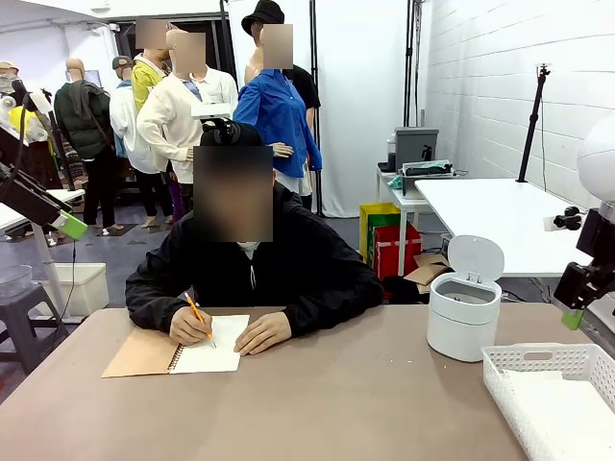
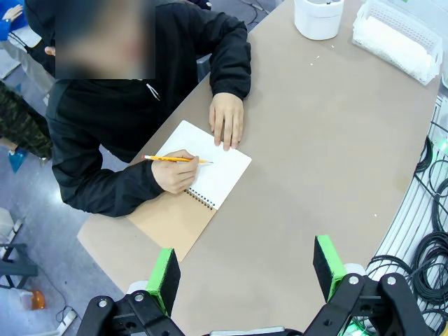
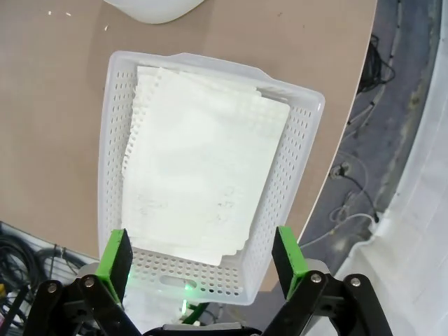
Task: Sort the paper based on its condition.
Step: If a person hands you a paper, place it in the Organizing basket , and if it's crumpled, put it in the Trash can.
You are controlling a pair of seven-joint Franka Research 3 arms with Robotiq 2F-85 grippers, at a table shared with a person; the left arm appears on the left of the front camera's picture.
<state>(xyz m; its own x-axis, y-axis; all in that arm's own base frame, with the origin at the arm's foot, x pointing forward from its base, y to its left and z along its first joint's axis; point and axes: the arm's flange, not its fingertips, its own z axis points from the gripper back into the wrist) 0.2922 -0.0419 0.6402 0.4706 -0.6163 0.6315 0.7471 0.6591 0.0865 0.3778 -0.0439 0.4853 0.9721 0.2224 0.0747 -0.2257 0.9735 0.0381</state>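
Several white paper [image 3: 199,185] sheets with torn hole-punched edges lie flat in a white lattice basket [image 3: 308,140], which stands at the table's near right corner [image 1: 500,360]. My right gripper [image 3: 201,259] hangs open above the basket's end with nothing between its fingers; in the front view it is at the right edge [image 1: 577,312]. My left gripper [image 2: 246,273] is open and empty, high above the table's left side [image 1: 62,221]. Below it a person writes with a yellow pencil [image 2: 178,159] on the open white page of a spiral notebook [image 2: 210,171].
A white lidded bin [image 1: 464,307] stands open on the table right of the person, beside the basket. The person's other hand [image 2: 227,120] rests on the notebook page. Bare brown tabletop [image 1: 336,394] spreads between notebook and basket. Cables [image 2: 430,245] lie coiled beside the table's edge.
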